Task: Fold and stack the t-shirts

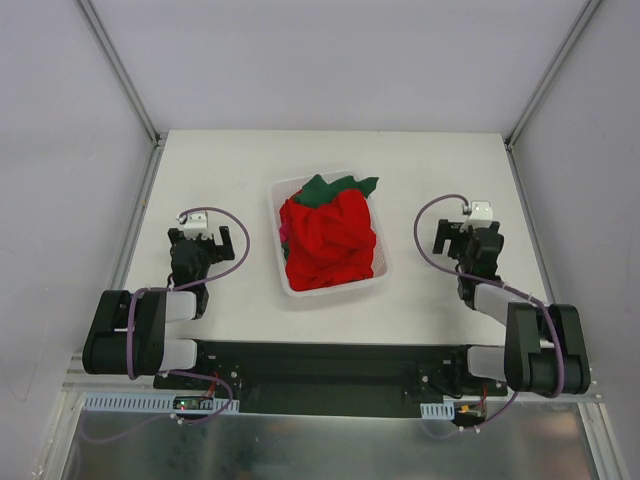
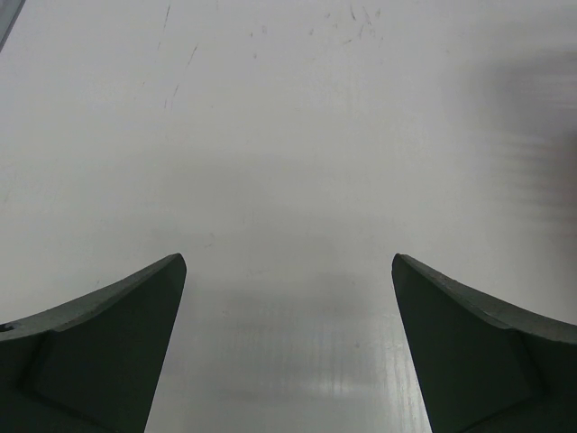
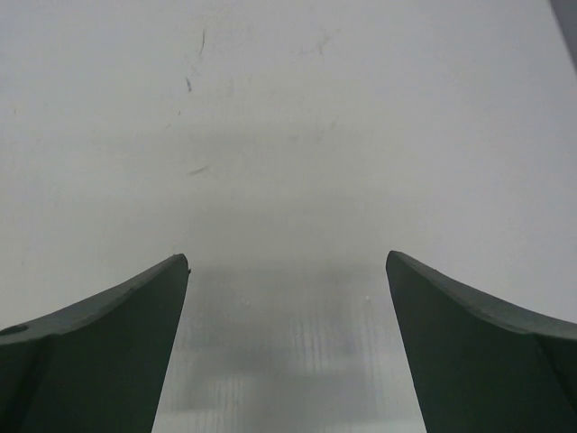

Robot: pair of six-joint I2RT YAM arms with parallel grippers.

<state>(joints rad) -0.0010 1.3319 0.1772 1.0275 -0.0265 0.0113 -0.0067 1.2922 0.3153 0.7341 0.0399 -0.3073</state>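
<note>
A bright red t-shirt (image 1: 330, 240) lies bunched on top in the white basket (image 1: 286, 285) at the middle of the table. A dark green t-shirt (image 1: 330, 188) pokes out at the basket's far end, and a sliver of a magenta-pink one (image 1: 284, 233) shows at its left wall. My left gripper (image 1: 208, 238) rests left of the basket, open, with only bare table between its fingers (image 2: 135, 334). On the right side my right gripper (image 1: 462, 236) stands open too, its fingers (image 3: 469, 343) over bare table. Neither touches the cloth.
The white table (image 1: 420, 160) is framed by metal rails (image 1: 120, 65) at the left and right back corners. Purple cables (image 1: 235, 250) loop beside each wrist. A black base bar (image 1: 320, 365) runs along the near edge.
</note>
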